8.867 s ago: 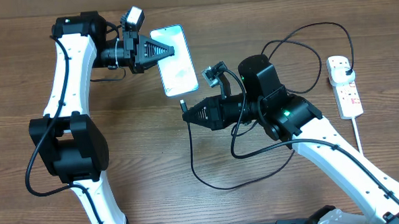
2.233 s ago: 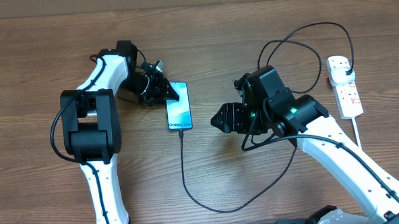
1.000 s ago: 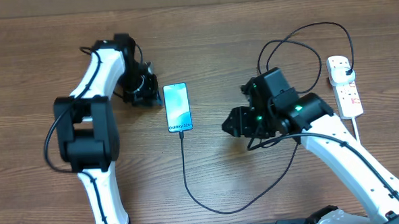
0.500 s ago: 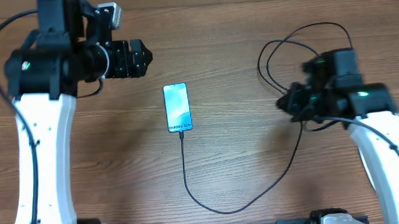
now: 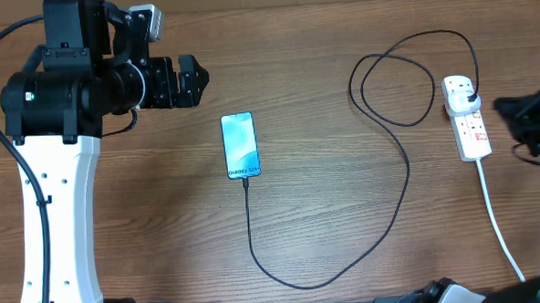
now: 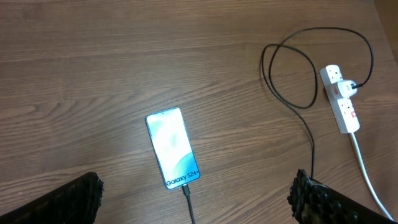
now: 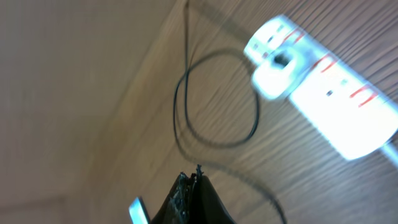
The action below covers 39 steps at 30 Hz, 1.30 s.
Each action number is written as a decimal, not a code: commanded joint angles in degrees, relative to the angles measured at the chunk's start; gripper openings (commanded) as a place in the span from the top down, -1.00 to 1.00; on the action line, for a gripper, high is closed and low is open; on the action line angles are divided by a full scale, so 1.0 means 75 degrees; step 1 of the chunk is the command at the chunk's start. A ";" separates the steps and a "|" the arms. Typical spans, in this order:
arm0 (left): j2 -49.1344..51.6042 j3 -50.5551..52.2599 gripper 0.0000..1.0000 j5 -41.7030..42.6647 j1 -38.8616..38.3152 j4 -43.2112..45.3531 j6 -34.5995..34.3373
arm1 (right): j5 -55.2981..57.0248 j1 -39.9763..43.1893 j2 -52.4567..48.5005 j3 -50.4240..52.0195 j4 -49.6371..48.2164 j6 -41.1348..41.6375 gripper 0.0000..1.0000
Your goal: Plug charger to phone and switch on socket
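The phone [image 5: 240,145] lies flat and face up on the wooden table [image 5: 320,49], left of the middle, with its screen lit blue to white. The charger [image 5: 406,177] is in the phone's lower short edge. From there its thin black cable runs toward the near edge of the table, bends right, climbs, makes one loose loop and ends at the socket [image 5: 467,117]. The socket is a white strip with red switches, lying well to the right of the phone. The plug [image 5: 465,91] sits in its middle outlet. Which way the switches are set cannot be told. A white lead [image 5: 496,215] leaves the strip's near end and runs toward the near right corner.

The left gripper [image 5: 194,82] hangs above the table beyond and to the left of the phone, well apart from it. Its fingers are spread wide and hold nothing; in the left wrist view they frame the phone and the socket from above. The right gripper [image 7: 196,176] is at the right edge of the table, just beside the socket without touching it. Its fingers are pressed together with nothing between them.
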<state>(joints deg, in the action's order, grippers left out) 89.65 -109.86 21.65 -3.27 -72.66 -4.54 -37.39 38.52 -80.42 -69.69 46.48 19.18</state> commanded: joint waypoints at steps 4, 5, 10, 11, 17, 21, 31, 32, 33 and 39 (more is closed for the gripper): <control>0.0090 0.0035 -0.99 0.0052 0.0032 0.0000 0.0035 | -0.0985 0.0839 -0.1247 -0.0195 -0.0516 0.0096 0.93; 0.0090 0.0035 -0.99 0.0052 0.0032 0.0000 0.0035 | -0.1040 0.0918 -0.1443 -0.0195 -0.0586 0.0096 0.93; 0.0090 0.0035 -0.99 0.0052 0.0032 0.0000 0.0032 | -0.1402 0.1037 -0.2422 -0.0192 -0.1075 0.0160 0.93; 0.0090 0.0035 -0.99 0.0052 0.0032 0.0000 0.0032 | -0.1437 0.1037 -0.2585 -0.0189 -0.1204 0.0256 0.93; 0.0090 0.0035 -0.99 0.0052 0.0032 0.0000 0.0032 | -0.1457 0.1037 -0.3308 -0.0187 -0.2037 0.0880 0.93; 0.0090 0.0035 -0.99 0.0052 0.0032 0.0000 0.0032 | -0.1422 0.1037 -0.3491 -0.0152 -0.2570 0.1195 0.93; 0.0090 0.0035 -0.99 0.0052 0.0032 0.0000 0.0032 | -0.1370 0.1029 -0.4112 -0.0152 -0.3220 0.1515 0.93; 0.0090 0.0035 -0.99 0.0052 0.0032 0.0000 0.0032 | -0.1370 0.1020 -0.4208 -0.0152 -0.3238 0.1542 0.93; 0.0090 0.0035 -0.99 0.0052 0.0032 0.0000 0.0032 | -0.1373 0.1000 -0.4316 -0.0152 -0.3316 0.1635 0.93; 0.0090 0.0035 -0.99 0.0052 0.0032 0.0000 0.0032 | -0.1399 0.0726 -0.4721 -0.0154 -0.3838 0.1649 0.93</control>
<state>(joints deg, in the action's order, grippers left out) 89.91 -109.86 21.65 -3.27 -72.66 -4.54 -47.42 45.39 -114.87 -69.76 18.81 31.11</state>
